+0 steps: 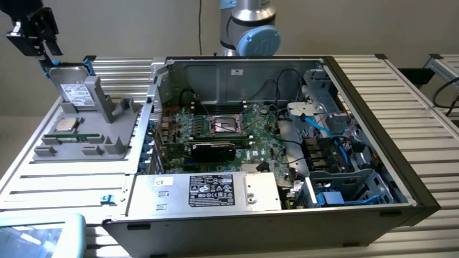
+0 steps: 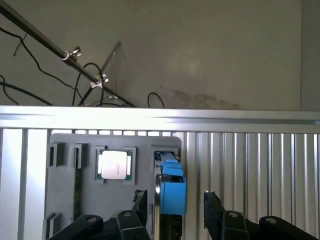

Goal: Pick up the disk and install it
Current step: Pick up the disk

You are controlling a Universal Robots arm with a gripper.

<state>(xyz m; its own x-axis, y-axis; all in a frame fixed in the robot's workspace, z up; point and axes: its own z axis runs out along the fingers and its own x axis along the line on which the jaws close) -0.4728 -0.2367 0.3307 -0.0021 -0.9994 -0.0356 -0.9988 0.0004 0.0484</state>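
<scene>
Fingers (image 2: 214, 212) spread wide, two of them, flanking the disk's (image 2: 172, 192) blue top edge; clear gap on one side at least. One disk, upright on edge in grey holder (image 2: 65, 200) near the bench (image 2: 250, 175) edge. One processor chip (image 2: 114, 165) beside it.

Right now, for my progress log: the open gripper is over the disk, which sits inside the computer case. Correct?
No: the disk stands in the grey holder outside the case, as the exterior view shows. The open gripper is over it.
</scene>
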